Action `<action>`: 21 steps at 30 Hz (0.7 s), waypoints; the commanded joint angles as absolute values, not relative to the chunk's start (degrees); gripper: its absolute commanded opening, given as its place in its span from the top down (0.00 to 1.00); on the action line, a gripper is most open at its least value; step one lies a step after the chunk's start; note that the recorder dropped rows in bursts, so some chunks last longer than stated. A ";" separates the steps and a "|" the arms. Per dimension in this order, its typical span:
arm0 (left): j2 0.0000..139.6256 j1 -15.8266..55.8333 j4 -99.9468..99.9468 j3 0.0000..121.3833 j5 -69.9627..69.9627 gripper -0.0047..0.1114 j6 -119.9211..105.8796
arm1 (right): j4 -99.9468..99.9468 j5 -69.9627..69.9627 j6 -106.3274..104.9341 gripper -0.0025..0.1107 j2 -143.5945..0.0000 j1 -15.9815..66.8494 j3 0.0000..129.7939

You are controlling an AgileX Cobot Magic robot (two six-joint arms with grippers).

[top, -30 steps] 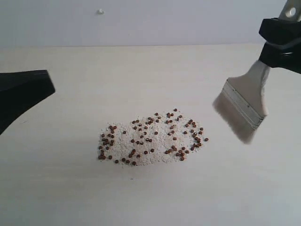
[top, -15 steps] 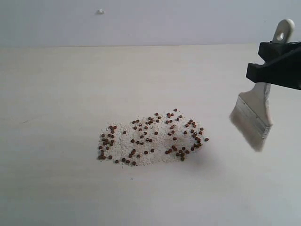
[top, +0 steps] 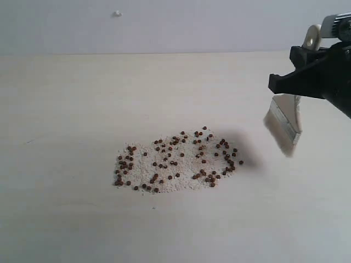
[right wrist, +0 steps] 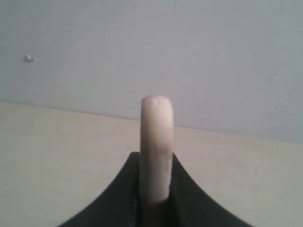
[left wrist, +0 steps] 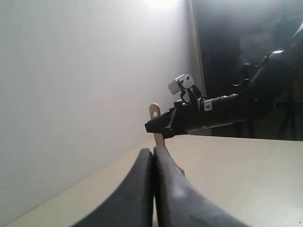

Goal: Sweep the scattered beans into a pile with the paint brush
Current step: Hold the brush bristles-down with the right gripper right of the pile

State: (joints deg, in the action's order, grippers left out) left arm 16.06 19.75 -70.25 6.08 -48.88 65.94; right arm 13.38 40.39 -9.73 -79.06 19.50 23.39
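The beans (top: 176, 161) lie in a loose oval patch near the middle of the table (top: 71, 219), reddish-brown pellets dotted over a bed of pale crumbs. Farther back and to the right, the paint brush (top: 286, 117) hangs clear of the table with its bristles pointing down, and its shadow falls by the patch's right edge. The right gripper (top: 293, 82) is clamped narrowly on the wooden handle, whose end pokes out above. The left gripper (left wrist: 154, 165), seen only by its own camera, is pressed fully closed with nothing between its fingers. A plain wall (top: 164, 27) stands behind.
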 commanded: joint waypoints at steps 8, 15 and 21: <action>15.78 19.93 -70.23 5.86 -48.54 0.96 66.34 | 7.16 49.01 -1.56 0.98 -86.60 19.33 23.92; 15.78 19.93 -70.23 5.86 -48.54 0.96 66.34 | 11.90 54.44 -7.30 0.98 -88.26 19.33 23.92; 15.78 19.93 -70.23 5.86 -48.54 0.96 66.34 | 11.22 52.86 -1.44 0.98 -88.26 19.33 23.92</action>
